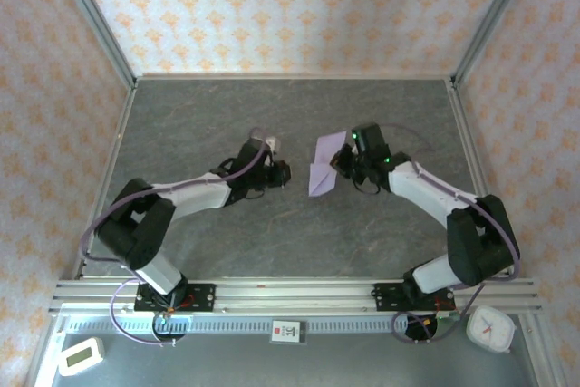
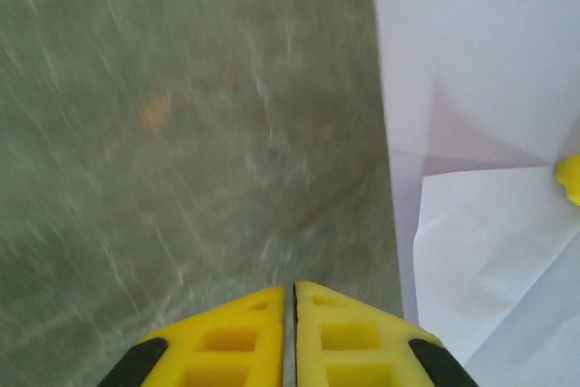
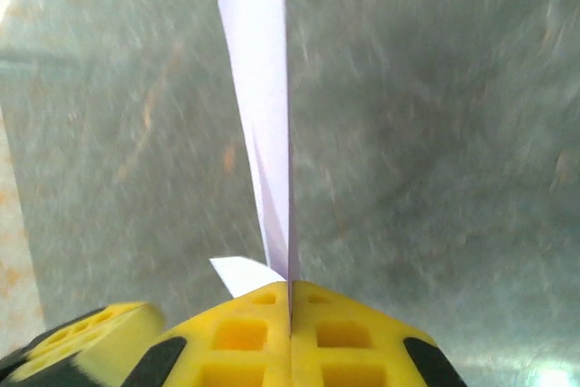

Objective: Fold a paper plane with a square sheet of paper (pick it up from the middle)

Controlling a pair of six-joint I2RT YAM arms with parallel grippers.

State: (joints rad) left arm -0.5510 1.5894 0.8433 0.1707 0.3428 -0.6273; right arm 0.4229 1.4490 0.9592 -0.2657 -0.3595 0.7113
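Folded lavender paper sheet (image 3: pixel 267 115) pinched edge-on in the closed yellow jaws of the right gripper (image 3: pixel 290 301), jutting straight ahead of them. In left wrist view, broad creased face to the right of the left gripper (image 2: pixel 294 289), jaws slightly open, empty, over the grey mottled tabletop (image 2: pixel 181 133). From above, between both grippers.

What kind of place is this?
Probably a robot test cell, not a home: the left arm and right arm are bolted to a metal rail, on a grey table enclosed by patterned wall panels.

surface: grey mottled table (image 1: pixel 299 242) | near edge: metal rail (image 1: pixel 299 289) | lavender paper (image 1: pixel 322 178): contact unclear
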